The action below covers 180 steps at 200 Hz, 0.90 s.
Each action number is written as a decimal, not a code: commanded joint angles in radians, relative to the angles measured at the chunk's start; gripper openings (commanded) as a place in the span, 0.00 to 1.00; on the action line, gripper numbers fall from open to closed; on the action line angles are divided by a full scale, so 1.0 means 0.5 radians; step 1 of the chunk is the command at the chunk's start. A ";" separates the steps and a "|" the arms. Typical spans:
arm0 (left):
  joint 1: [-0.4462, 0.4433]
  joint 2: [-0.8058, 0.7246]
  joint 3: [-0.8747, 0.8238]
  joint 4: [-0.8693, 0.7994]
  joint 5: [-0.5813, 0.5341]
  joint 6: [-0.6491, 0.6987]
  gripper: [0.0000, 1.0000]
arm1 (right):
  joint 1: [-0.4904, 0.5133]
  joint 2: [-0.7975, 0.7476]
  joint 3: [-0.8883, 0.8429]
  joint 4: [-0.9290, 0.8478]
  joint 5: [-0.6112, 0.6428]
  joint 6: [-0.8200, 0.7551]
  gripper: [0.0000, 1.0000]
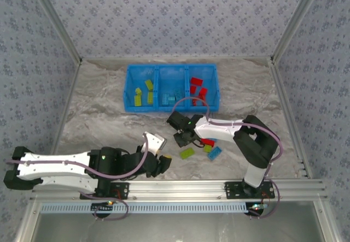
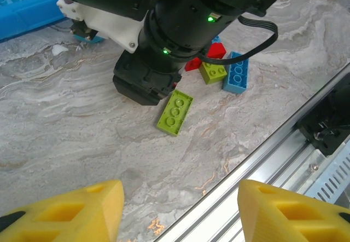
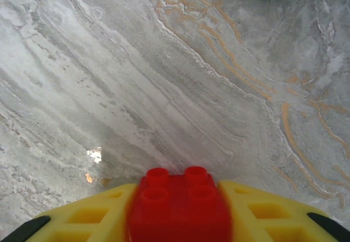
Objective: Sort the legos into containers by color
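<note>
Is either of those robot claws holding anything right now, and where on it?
The right gripper pinches a small red studded plastic brick by its two opposite sides. The left gripper holds nothing.

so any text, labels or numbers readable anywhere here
None can be read.
Red brick: studs blurred, no lettering legible.
Green plate and blue brick: studs too small to tell.
Bin: no print visible.
</note>
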 commanded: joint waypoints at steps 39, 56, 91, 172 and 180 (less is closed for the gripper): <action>-0.039 0.112 0.038 0.192 -0.103 0.054 0.58 | -0.039 -0.284 -0.014 -0.104 0.154 0.083 0.37; -0.036 0.224 0.145 0.230 -0.109 0.156 0.60 | -0.143 -0.433 0.039 -0.229 0.205 0.096 0.37; 0.122 0.574 0.431 0.369 0.072 0.331 0.64 | -0.429 -0.445 0.242 -0.393 0.285 0.037 0.37; 0.531 0.939 0.814 0.627 0.514 0.522 0.64 | -0.763 0.344 1.111 -0.731 0.692 0.010 0.36; 0.536 0.948 0.821 0.631 0.522 0.527 0.64 | -0.769 0.412 1.168 -0.746 0.721 0.015 0.36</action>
